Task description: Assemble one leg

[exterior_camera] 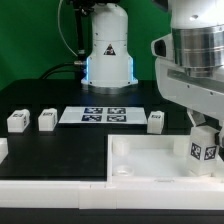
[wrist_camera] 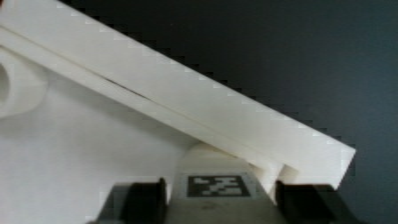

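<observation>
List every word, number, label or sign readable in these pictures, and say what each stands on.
No words, brands or numbers can be read anywhere.
Black warning triangle on the robot base: a sign; its symbol is too small to read.
Square black-and-white marker tags, patterns without letters: on the leg held in the gripper, on three loose legs, on the marker board.
</observation>
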Robot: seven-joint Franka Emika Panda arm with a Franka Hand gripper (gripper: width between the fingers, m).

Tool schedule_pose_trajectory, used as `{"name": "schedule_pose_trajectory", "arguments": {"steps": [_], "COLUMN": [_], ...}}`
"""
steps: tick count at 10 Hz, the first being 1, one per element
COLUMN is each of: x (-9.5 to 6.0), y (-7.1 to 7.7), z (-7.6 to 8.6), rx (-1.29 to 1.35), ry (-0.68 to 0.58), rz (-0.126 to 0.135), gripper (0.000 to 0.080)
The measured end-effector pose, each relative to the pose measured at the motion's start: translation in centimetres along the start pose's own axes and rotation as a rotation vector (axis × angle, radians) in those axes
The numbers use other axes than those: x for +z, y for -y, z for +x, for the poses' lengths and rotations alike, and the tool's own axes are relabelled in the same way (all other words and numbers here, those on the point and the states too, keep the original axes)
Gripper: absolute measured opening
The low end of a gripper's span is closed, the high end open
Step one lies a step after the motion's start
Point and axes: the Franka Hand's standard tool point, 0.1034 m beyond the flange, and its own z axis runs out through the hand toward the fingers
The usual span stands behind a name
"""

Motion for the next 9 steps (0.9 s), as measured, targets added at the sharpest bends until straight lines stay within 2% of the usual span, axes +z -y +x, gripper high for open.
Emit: {"name": "schedule_pose_trajectory", "arguments": {"steps": [2, 3, 4, 5, 6, 9], "x": [0.0, 0.0, 0.0, 0.0, 0.0, -0.4], "y": [0.0, 0.0, 0.0, 0.0, -0.3, -0.4], "z": [-0.1, -0.1, -0.1, 0.0, 0.3, 1.1], "rx": [0.01, -0.033, -0.033, -0.082, -0.293, -0.736], "ry": [0.004, 0.004, 0.004, 0.002, 0.004, -0.021], "rz": [0.001, 0.001, 0.001, -0.001, -0.01, -0.05], "gripper": [0.0296, 0.0375, 0.0513, 0.0513, 0.062, 0.0648]}}
